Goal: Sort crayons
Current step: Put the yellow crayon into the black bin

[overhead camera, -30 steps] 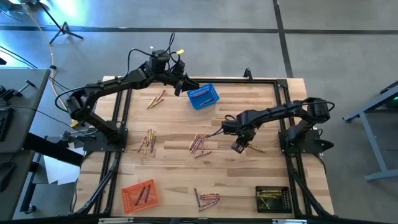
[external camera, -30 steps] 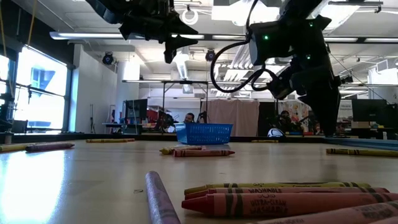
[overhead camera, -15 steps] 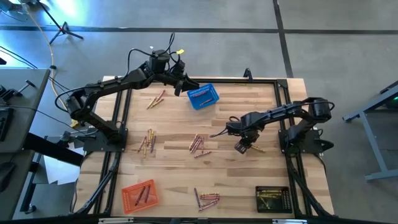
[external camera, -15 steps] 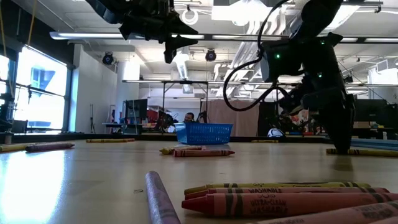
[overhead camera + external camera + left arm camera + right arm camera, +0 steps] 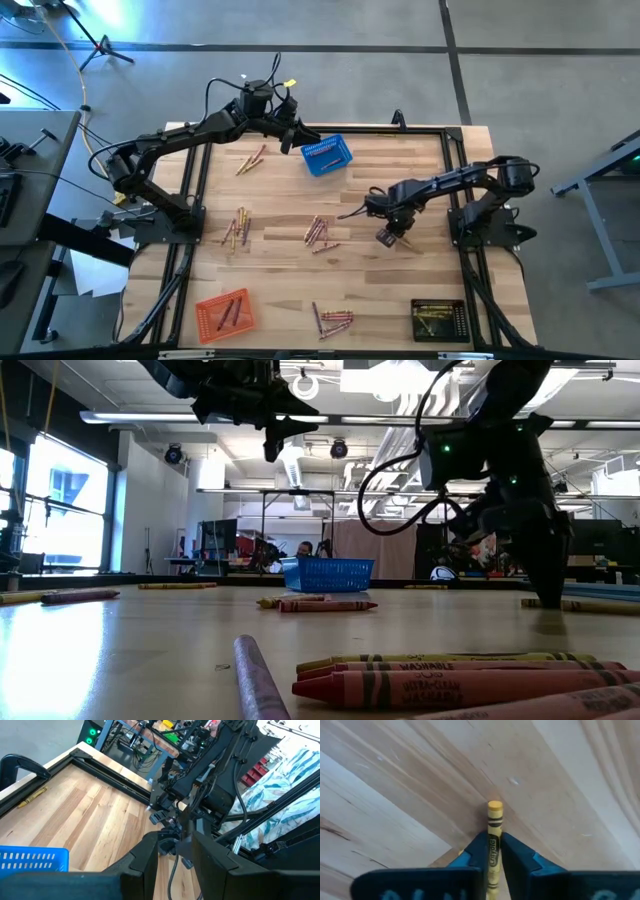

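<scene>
Pinching a yellow crayon [image 5: 494, 845] between its two dark fingers [image 5: 520, 857], the right gripper [image 5: 388, 235] is pressing down on the wooden table [image 5: 400, 290], with the crayon's flat end poking out just past the fingertips and lying against the boards. In the low view the same gripper [image 5: 548, 595] is standing on the tabletop, its arm rising above it.

Loose crayons are lying in several places around the right gripper: a mixed bunch [image 5: 320, 232] on the table toward the left arm's side of it, a second bunch [image 5: 238, 228] farther out that way, a group of three toward the far edge of the table, and a cluster [image 5: 333, 320] toward the near edge. In the low view, a stack of crayons [image 5: 440, 680] is filling the foreground.

An orange basket [image 5: 224, 312] is sitting at the near corner on the left arm's side with a few crayons in it, and a black basket [image 5: 437, 320] is sitting nearer to the right gripper, at the near edge.

Hovering well apart from the right gripper, the left gripper [image 5: 293, 138] is hanging in the air just beside a blue basket [image 5: 327, 156] at the far side of the table, its fingers [image 5: 145, 865] standing apart and holding nothing.
</scene>
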{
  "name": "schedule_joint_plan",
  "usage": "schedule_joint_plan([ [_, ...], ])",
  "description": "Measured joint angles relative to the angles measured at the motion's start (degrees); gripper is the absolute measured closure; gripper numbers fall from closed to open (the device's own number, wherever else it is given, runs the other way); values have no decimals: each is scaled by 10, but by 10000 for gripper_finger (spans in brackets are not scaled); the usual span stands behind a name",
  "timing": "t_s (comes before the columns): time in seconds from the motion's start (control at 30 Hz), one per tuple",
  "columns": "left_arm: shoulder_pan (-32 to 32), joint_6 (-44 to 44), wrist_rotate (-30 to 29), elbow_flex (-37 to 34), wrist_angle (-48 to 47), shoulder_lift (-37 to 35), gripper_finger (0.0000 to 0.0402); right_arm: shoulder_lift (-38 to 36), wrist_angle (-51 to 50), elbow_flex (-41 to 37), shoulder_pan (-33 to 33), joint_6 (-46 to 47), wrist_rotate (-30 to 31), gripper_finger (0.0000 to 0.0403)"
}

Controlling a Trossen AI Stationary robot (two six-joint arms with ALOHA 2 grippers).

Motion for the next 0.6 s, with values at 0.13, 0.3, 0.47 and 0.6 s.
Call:
schedule_joint_plan([
  [0.13, 0, 0, 0, 0, 0, 0, 298, 0, -1, 0, -6, 7, -2, 394],
  [0.3, 0, 0, 0, 0, 0, 0, 298, 1, -8, 0, -7, 20, -5, 395],
  [0.47, 0, 0, 0, 0, 0, 0, 298, -27, -22, -3, -9, 51, 9, 396],
  [0.6, 0, 1, 0, 0, -1, 0, 298, -85, -41, -5, -11, 109, 67, 393],
])
